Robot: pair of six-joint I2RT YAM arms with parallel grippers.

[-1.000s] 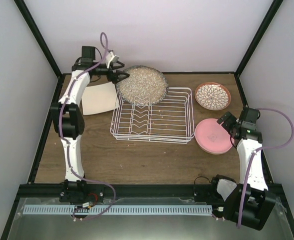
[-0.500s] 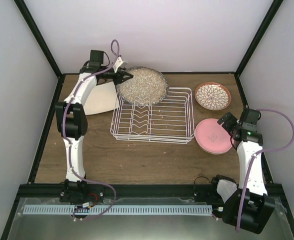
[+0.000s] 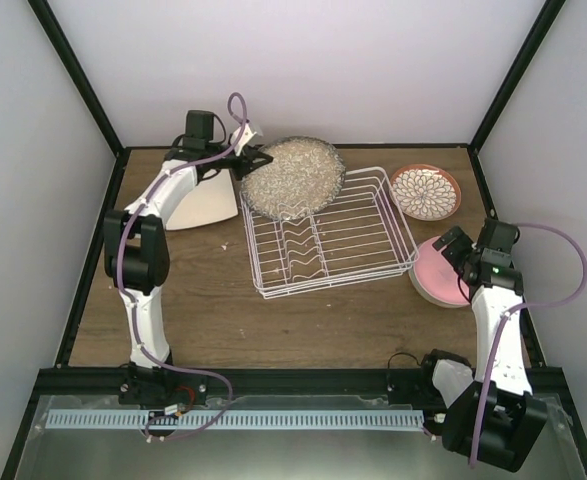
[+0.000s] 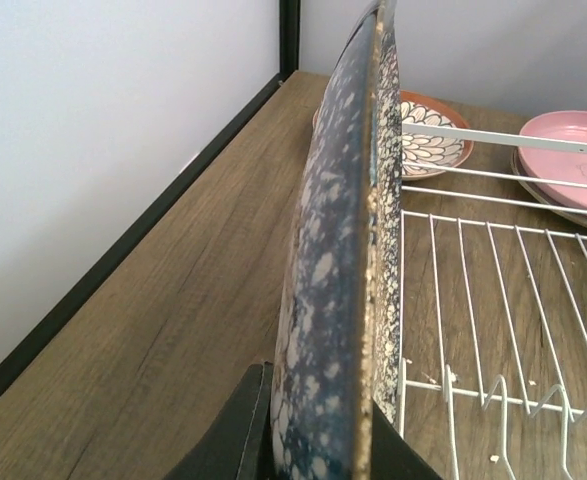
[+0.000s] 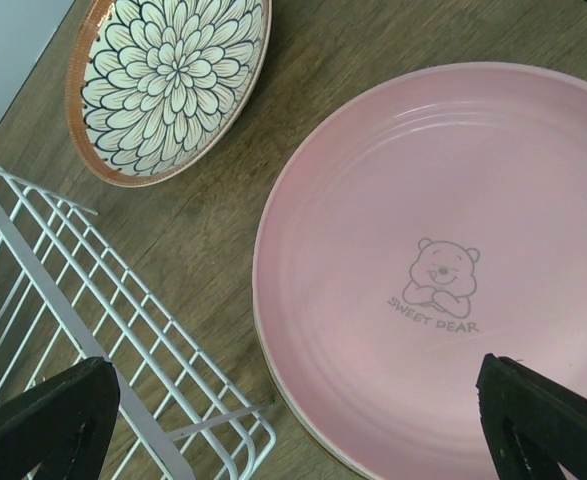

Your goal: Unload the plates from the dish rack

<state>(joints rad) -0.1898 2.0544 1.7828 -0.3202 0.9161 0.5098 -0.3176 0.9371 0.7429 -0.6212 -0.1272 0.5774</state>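
Starting left of the dish rack [image 3: 328, 235]: the cream square plate [image 3: 203, 200] lies flat on the wooden table [image 3: 193, 300], just beside the rack's left side. My left gripper [image 3: 255, 157] is up at the rack's far-left corner, jaws clamped on the rim of the large speckled plate [image 3: 293, 178]. In the left wrist view that plate stands on edge, almost upright, with one dark finger [image 4: 238, 430] on either side of it (whether its bottom edge rests on the wires, I cannot tell). The rack itself sits skewed to the table edges. Moving on, just past the rack's far-right corner, the small floral plate [image 3: 425, 190] with the reddish rim lies flat. Nearer me, the pink plate [image 3: 428, 282] with its bear mark lies flat too, its rim just beside the rack's near-right corner. My right gripper [image 3: 451, 252] hovers over that one, jaws wide apart.
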